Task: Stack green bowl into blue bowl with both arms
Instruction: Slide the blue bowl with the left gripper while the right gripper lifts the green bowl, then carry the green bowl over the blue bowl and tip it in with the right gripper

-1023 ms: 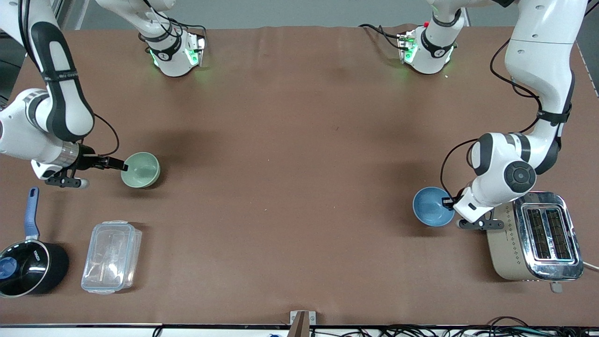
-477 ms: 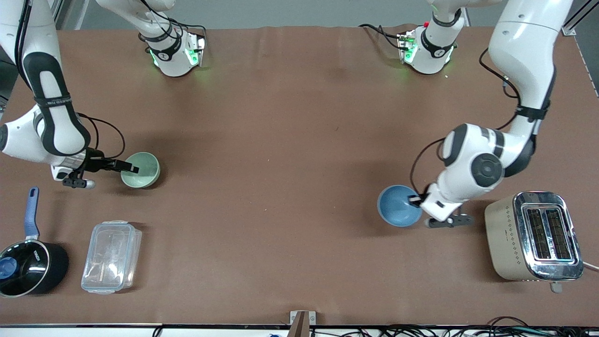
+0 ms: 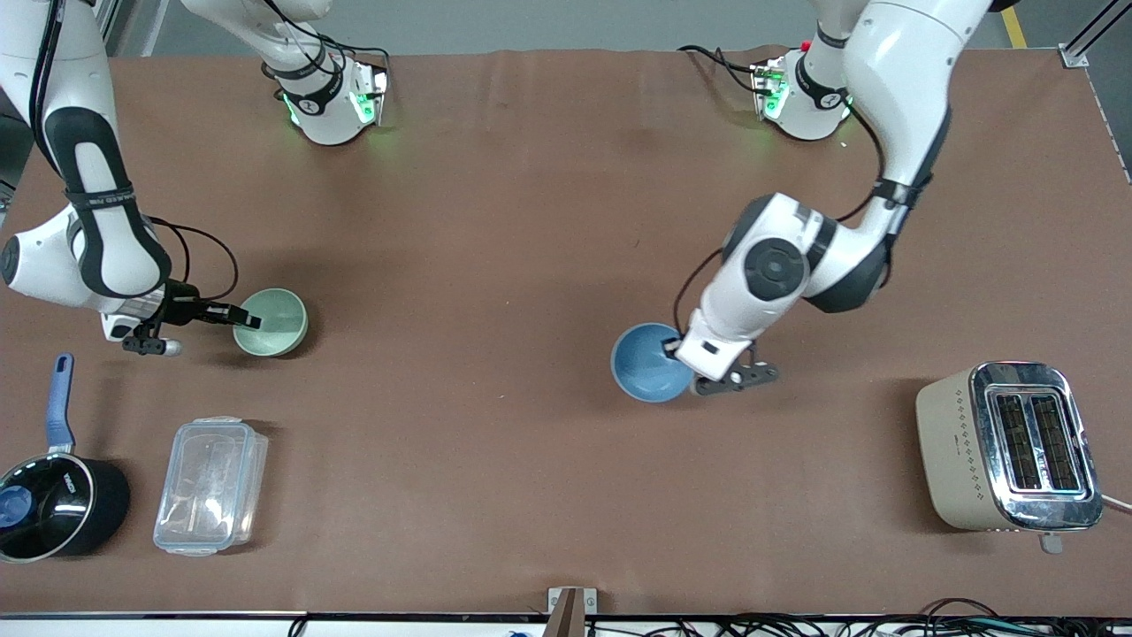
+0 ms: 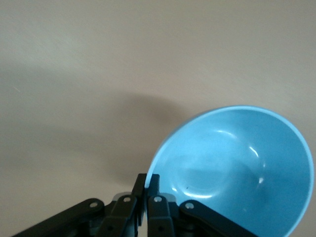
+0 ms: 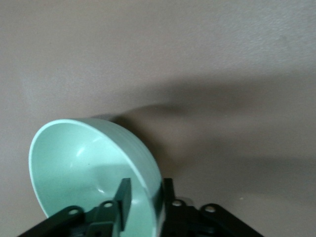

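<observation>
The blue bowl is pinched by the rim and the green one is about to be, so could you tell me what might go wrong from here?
1. The left gripper holds the blue bowl by a thin bit of rim only, so the glossy bowl may tilt or slip.
2. The right gripper is closing on the green bowl the same way; one finger sits inside, and it may catch when the bowls nest.

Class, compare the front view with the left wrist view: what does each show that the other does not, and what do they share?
Only the front view shows the right gripper closing on the green bowl's rim, along with the toaster, the saucepan and the clear container. Only the left wrist view shows the blue bowl's rim clamped between the fingers. Both show the blue bowl held by the left gripper over the brown table.
</observation>
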Tool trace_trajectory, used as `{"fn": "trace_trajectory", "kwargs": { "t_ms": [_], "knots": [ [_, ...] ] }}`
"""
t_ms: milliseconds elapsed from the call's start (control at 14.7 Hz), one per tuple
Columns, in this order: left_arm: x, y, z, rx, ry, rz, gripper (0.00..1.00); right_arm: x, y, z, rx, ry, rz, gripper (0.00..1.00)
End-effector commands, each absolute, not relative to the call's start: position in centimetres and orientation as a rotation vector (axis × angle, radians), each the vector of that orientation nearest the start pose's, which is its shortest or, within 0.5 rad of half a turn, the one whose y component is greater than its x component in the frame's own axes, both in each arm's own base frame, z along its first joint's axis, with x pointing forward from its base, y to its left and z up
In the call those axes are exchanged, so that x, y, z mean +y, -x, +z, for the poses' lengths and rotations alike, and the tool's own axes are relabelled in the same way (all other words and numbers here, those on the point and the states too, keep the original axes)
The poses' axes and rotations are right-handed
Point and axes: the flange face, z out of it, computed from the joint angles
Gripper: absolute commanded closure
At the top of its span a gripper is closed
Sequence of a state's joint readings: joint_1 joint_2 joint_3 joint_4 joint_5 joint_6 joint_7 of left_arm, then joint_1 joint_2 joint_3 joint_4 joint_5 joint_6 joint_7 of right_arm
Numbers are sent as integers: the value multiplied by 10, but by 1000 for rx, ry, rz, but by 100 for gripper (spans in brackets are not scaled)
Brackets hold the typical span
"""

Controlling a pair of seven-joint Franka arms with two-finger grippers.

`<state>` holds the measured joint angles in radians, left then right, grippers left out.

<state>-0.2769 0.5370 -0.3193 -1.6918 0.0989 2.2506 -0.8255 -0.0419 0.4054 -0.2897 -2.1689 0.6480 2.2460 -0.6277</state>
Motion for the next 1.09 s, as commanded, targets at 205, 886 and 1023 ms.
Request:
{"fn": "trace_trajectory", "kwargs": {
  "t_ms": [205, 886, 1023],
  "knots": [
    [-440, -548, 273, -428, 3214, 48, 100, -180, -500, 290, 226, 2638, -21, 100],
    [-502, -508, 238, -458, 3293, -27, 100, -52, -524, 422, 212, 2801, 38, 100],
    [-517, -498, 236, -464, 3301, -23, 100, -6, -531, 423, 234, 2815, 27, 100]
  ]
}}
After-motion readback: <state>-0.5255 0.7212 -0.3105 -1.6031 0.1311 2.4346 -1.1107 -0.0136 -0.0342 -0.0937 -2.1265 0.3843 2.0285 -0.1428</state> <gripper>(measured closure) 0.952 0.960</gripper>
